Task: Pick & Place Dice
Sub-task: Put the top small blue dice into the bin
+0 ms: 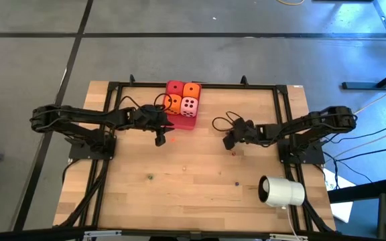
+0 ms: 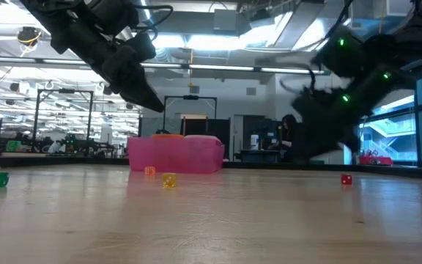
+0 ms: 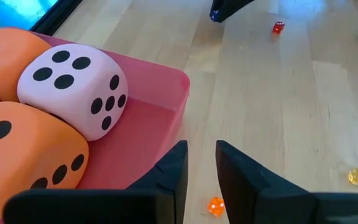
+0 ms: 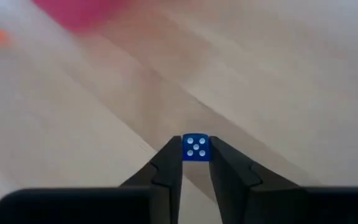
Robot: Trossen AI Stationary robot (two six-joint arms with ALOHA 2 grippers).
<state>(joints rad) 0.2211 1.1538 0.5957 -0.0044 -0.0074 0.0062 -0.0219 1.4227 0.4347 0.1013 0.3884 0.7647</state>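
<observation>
Four big soft dice sit together in the pink-red tray (image 1: 185, 123): a red one (image 1: 175, 88), two orange ones (image 1: 192, 90) (image 1: 173, 103) and a pale pink one (image 1: 189, 105). In the left wrist view the pale pink die (image 3: 73, 87) and an orange die (image 3: 23, 149) rest on the tray floor. My left gripper (image 3: 201, 165) hovers just off the tray's near corner, open by a narrow gap, above a tiny orange die (image 3: 215, 206). My right gripper (image 4: 196, 149) is mid-table, right of the tray, shut on a tiny blue die. My right gripper pinches the tiny blue die (image 4: 196, 147) between its two fingertips, each finger on one opposite side face. The face with five white pips points at the wrist camera. The die is lifted clear of the table.
Tiny dice lie scattered on the wooden table: red (image 1: 233, 153), blue (image 1: 236, 181), green (image 1: 150, 177), yellow (image 2: 169, 180). A white cylinder (image 1: 280, 192) lies near the right near corner. A black frame borders the table top.
</observation>
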